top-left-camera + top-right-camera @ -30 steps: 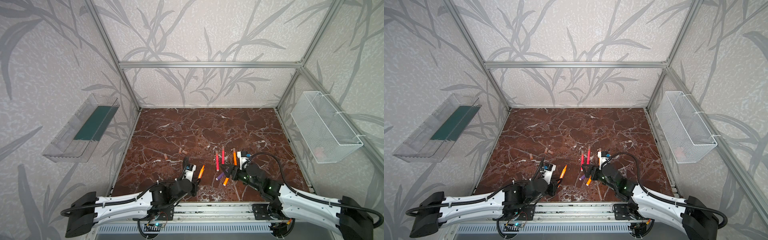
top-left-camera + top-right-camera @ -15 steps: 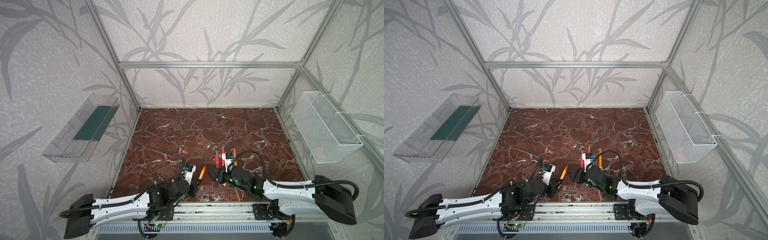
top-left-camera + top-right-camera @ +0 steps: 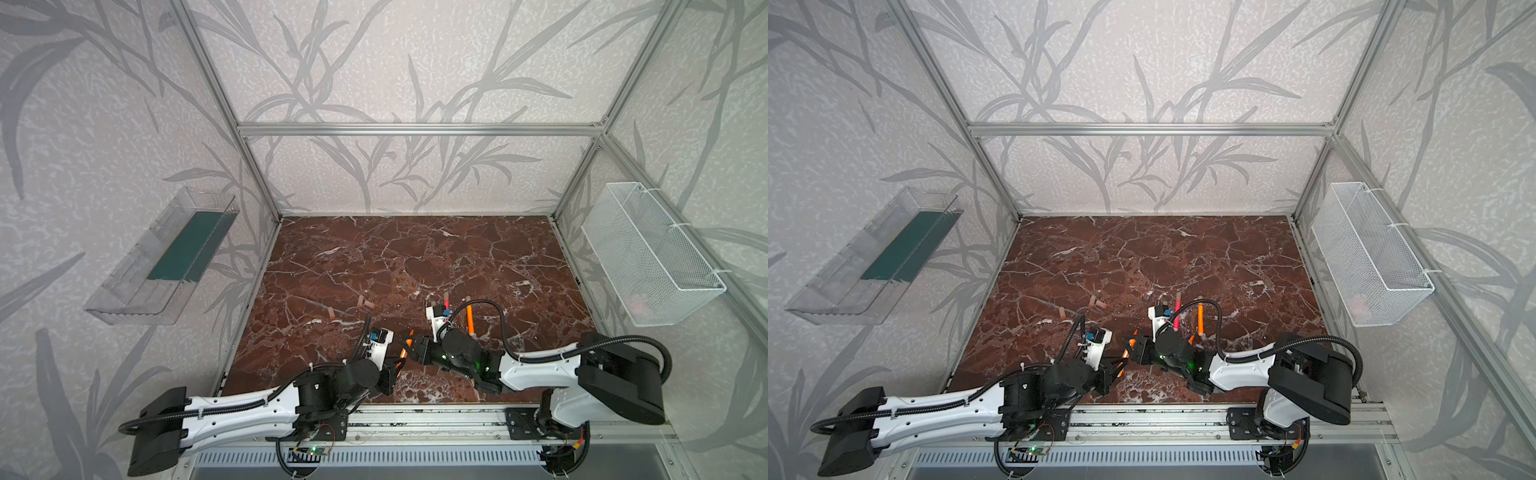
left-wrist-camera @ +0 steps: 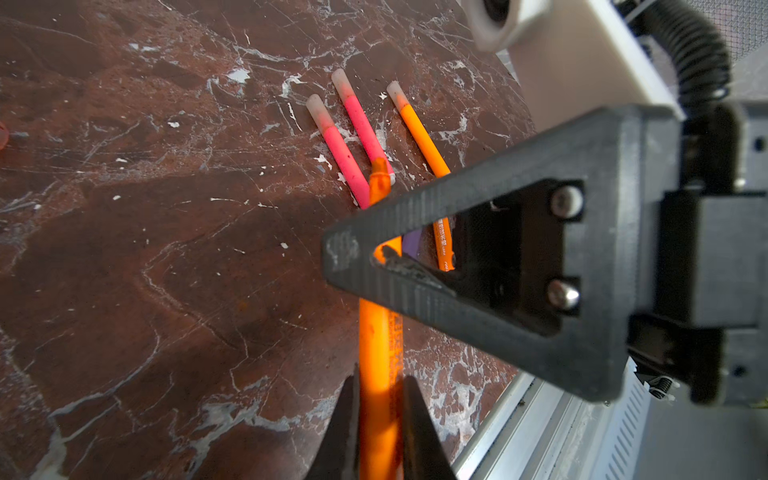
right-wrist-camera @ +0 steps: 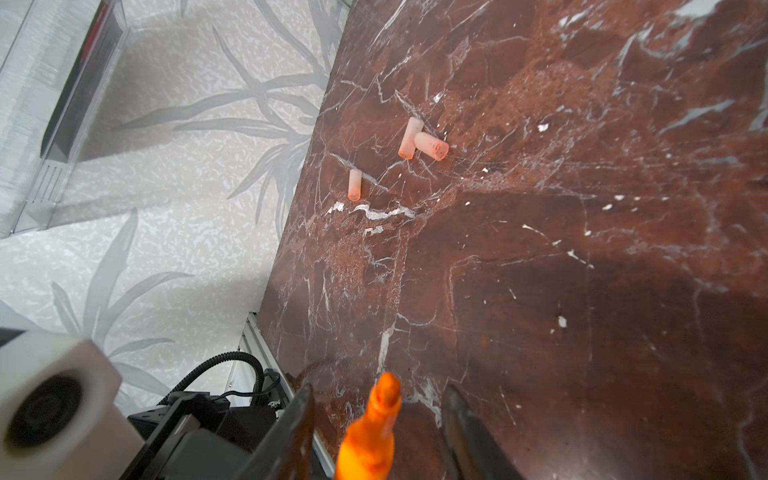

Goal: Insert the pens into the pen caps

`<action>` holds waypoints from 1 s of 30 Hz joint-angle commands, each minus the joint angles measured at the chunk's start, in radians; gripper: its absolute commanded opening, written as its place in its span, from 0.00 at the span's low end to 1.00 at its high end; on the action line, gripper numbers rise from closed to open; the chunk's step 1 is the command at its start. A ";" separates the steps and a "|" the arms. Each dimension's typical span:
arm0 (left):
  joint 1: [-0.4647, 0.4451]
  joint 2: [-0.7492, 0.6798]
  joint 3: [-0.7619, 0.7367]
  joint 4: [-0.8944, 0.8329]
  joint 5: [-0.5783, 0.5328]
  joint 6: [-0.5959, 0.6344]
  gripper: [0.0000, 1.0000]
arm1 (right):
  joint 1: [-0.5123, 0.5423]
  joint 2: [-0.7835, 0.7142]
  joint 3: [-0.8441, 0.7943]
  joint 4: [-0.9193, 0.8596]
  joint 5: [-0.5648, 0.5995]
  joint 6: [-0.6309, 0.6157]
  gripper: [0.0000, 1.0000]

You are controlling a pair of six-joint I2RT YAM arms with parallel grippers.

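Note:
My left gripper (image 4: 380, 382) is shut on an orange pen (image 4: 376, 332), low over the table's front in both top views (image 3: 397, 365) (image 3: 1117, 368). The pen's bare tapered tip (image 5: 384, 395) stands between the fingers of my right gripper (image 5: 379, 390), with a gap on each side; that gripper (image 3: 409, 347) is open and faces the left one. Three loose pen caps (image 5: 410, 138) (image 5: 432, 146) (image 5: 354, 185) lie further back on the left. Two pink pens (image 4: 336, 141) (image 4: 361, 120) and an orange pen (image 4: 415, 124) lie capped, side by side. A purple pen (image 4: 411, 245) shows behind the right finger.
A clear tray (image 3: 162, 257) hangs on the left wall and a white wire basket (image 3: 648, 257) on the right wall. The metal front rail (image 3: 415, 419) runs just below both arms. The brown marble table (image 3: 415, 257) stretches back behind the caps.
My right arm has swung left from the row of pens to the pen in my left gripper, and its jaws have narrowed around the tip. The left gripper has kept its grip.

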 commanded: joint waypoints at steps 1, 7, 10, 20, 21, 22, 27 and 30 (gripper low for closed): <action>-0.003 0.000 -0.012 0.021 -0.003 0.014 0.03 | 0.012 0.027 0.040 0.050 -0.014 0.012 0.39; -0.005 0.001 -0.009 0.015 -0.004 0.016 0.04 | 0.030 0.057 0.045 0.074 0.016 0.032 0.10; -0.005 0.002 -0.012 0.015 -0.005 0.016 0.08 | 0.043 0.067 0.042 0.093 0.036 0.052 0.00; -0.006 0.009 -0.017 0.032 -0.006 0.022 0.26 | 0.118 0.082 0.045 0.157 0.141 0.137 0.00; -0.006 0.009 -0.018 0.034 -0.006 0.022 0.28 | 0.122 0.086 0.045 0.165 0.151 0.139 0.00; -0.006 0.010 -0.019 0.036 -0.006 0.022 0.29 | 0.126 0.095 0.045 0.180 0.161 0.145 0.00; -0.008 0.007 -0.025 0.045 -0.007 0.025 0.32 | 0.131 0.158 0.036 0.275 0.183 0.202 0.00; -0.008 0.006 -0.028 0.049 -0.007 0.027 0.32 | 0.136 0.208 0.038 0.349 0.178 0.242 0.00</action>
